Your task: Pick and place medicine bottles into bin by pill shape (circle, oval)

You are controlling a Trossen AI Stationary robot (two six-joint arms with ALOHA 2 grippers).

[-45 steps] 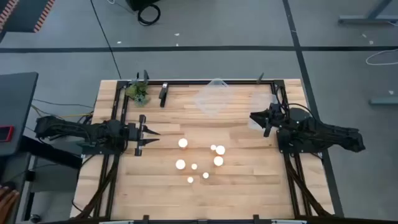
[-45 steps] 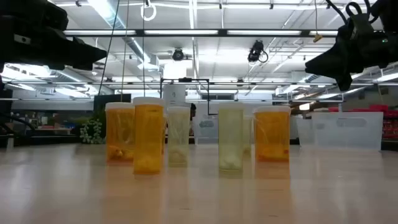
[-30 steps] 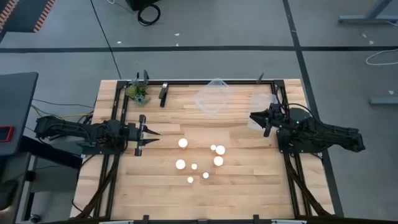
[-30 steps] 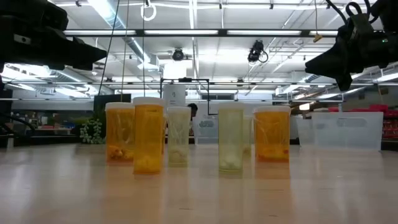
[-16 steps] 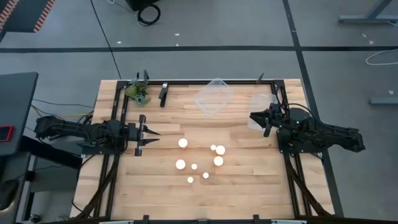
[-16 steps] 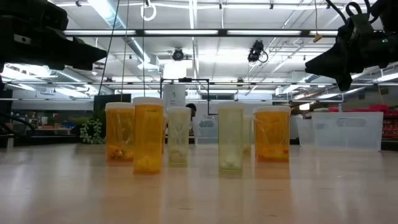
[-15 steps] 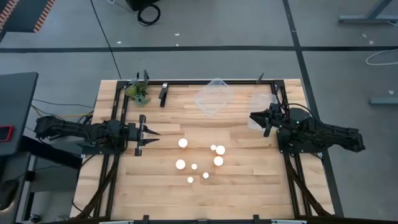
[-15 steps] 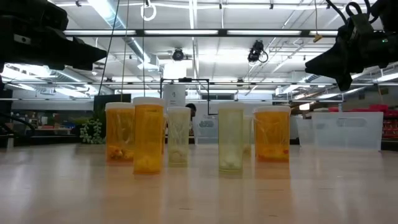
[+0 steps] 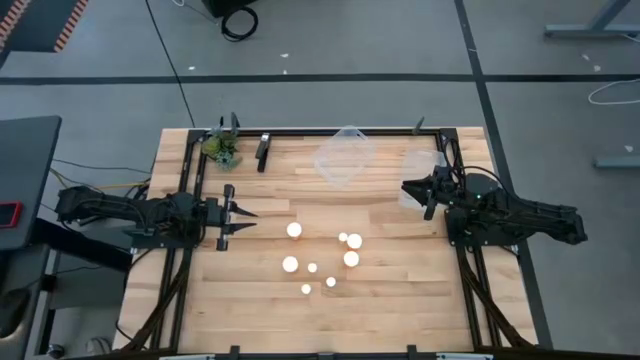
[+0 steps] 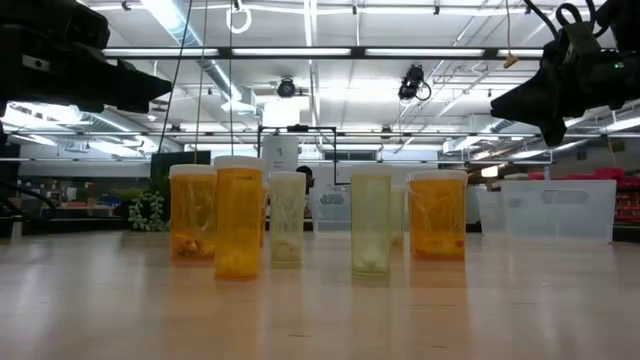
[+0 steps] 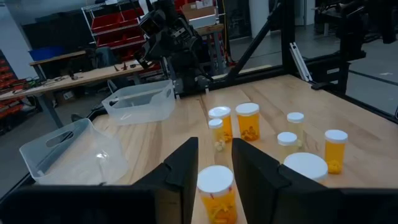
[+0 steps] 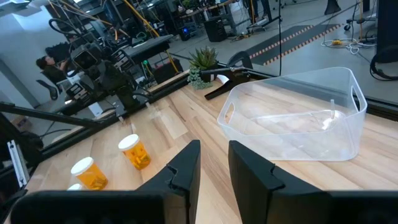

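Several medicine bottles with white caps stand upright in a loose group at the table's middle [image 9: 322, 258]; in the low view some bodies are amber [image 10: 238, 225] and some pale [image 10: 371, 228]. My left gripper [image 9: 243, 221] is open over the table's left part, pointing at the group; the nearest amber bottle [image 11: 216, 190] shows ahead between its fingers, apart from them. My right gripper [image 9: 406, 189] is open over the table's right part, beside a clear bin [image 12: 298, 118], and touches nothing.
A clear bin [image 9: 343, 155] stands at the far middle and a second one [image 9: 422, 166] at the far right, by the right arm. A small green plant [image 9: 221, 148] and a dark clamp [image 9: 263, 150] are at the far left. A black frame [image 9: 190, 180] runs along the table's edges.
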